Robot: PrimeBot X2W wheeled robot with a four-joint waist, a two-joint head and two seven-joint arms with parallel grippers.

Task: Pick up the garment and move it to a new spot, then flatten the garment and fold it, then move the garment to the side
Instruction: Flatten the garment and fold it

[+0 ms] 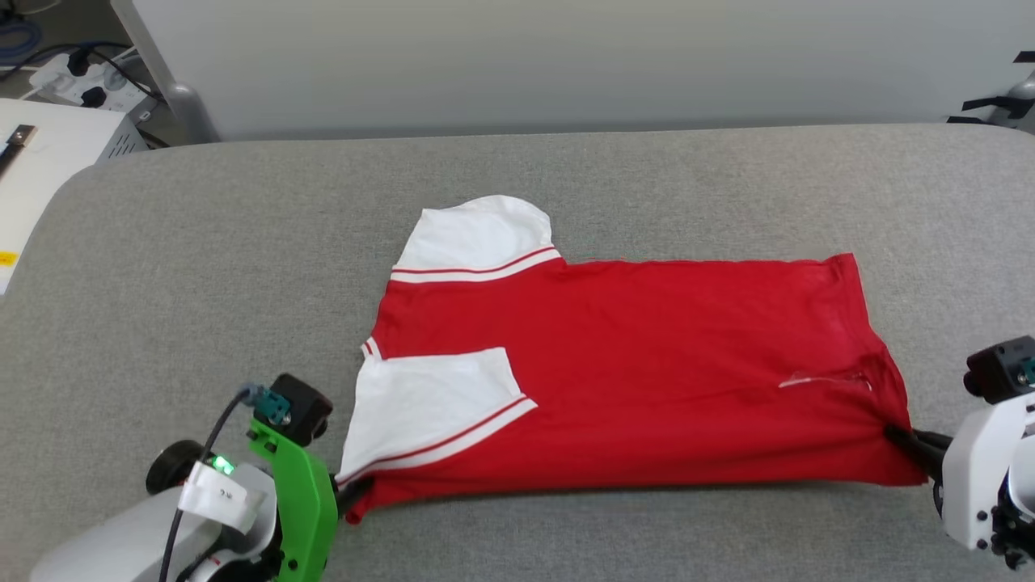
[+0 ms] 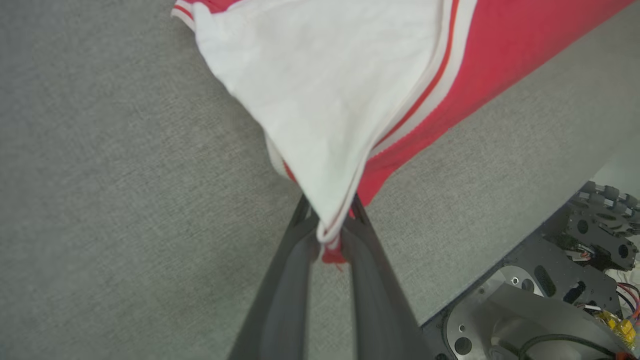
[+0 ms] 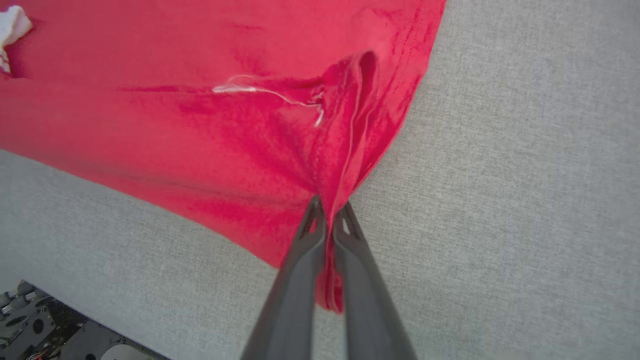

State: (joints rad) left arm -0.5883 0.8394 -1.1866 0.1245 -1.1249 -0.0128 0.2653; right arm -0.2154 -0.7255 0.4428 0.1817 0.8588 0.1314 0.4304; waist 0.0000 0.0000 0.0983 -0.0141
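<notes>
A red jersey T-shirt with white sleeves [image 1: 647, 364] lies by the grey fabric counter's [image 1: 202, 267] front edge; left hand [image 2: 330, 225] pinched tight on its sleeve-end corner — right hand [image 3: 327, 212] likewise on its hem corner.

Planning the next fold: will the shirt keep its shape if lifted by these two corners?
Probably not: the shirt puckers into pleats where the right gripper pinches it, so it looks floppy. Likely light too; the thin cloth lies flat only at the back.

I count one shirt [image 1: 647, 364] with two white sleeves [image 1: 477, 234], one table [image 1: 202, 283], one power strip [image 1: 77, 81], one white box [image 1: 48, 162], and two grippers, the left gripper [image 1: 356, 489] and the right gripper [image 1: 893, 434], each with two jaws.
</notes>
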